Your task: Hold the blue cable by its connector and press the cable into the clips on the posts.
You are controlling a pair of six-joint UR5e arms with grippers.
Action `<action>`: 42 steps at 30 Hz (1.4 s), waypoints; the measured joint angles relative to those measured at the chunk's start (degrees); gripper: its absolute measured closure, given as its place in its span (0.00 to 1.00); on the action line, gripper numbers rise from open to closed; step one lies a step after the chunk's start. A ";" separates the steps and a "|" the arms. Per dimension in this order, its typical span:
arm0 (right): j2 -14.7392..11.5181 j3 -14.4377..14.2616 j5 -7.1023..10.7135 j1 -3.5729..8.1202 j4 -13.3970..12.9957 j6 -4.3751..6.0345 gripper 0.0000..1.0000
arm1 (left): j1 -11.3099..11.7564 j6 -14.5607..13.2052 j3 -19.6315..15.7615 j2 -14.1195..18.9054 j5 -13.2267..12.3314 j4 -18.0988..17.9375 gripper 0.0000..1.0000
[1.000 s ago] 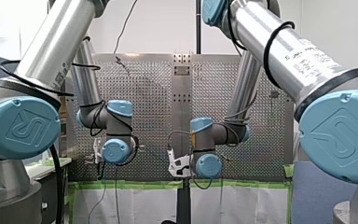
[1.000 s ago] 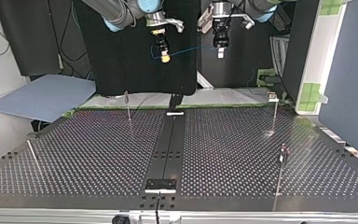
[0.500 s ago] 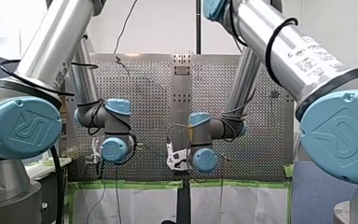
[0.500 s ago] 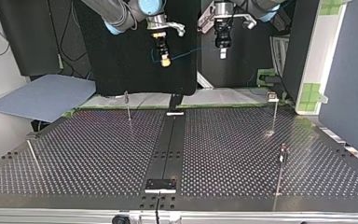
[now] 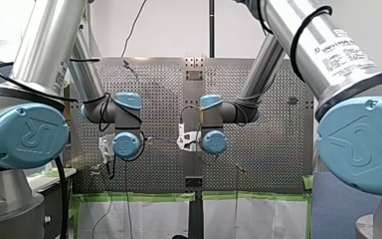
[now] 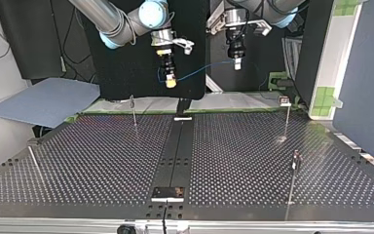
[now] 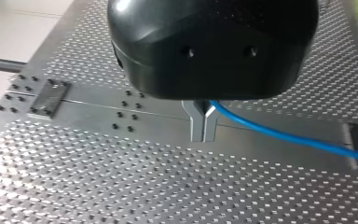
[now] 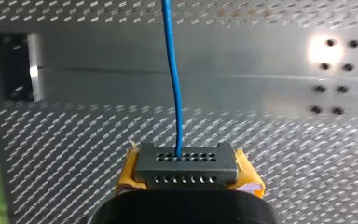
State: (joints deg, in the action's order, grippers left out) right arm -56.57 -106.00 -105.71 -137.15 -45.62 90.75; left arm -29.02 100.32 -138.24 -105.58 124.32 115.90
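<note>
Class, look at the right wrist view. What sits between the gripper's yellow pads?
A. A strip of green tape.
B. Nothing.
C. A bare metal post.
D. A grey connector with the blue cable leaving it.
D: the grey connector sits clamped between the right gripper's yellow pads, the blue cable running out of it.

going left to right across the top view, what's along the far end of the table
blue-grey sheet → thin post → my right gripper, holding the connector → blue cable → my left gripper → post with a clip
</note>
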 joint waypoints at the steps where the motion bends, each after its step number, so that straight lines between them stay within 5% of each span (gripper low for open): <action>1: -0.46 0.34 0.44 0.09 0.44 0.04 1.00 | 0.03 0.02 0.27 0.56 0.04 0.56 1.00; 14: -7.26 6.11 5.96 0.68 7.26 0.22 1.00 | 1.47 1.83 5.49 7.07 0.83 7.07 1.00; 26: -13.83 12.25 7.94 0.73 13.75 0.40 1.00 | 3.25 1.84 11.75 13.34 2.29 13.36 1.00; 33: -17.40 13.23 8.59 1.13 14.53 1.22 1.00 | 4.75 2.04 15.22 16.82 2.68 16.83 1.00; 42: -15.72 14.74 9.99 1.34 14.42 1.69 1.00 | 8.67 5.12 19.95 22.00 -0.33 21.99 1.00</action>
State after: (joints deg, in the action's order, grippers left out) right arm -72.29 -91.26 -95.71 -135.81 -31.19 92.44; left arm -20.35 105.43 -118.29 -83.59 123.99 137.90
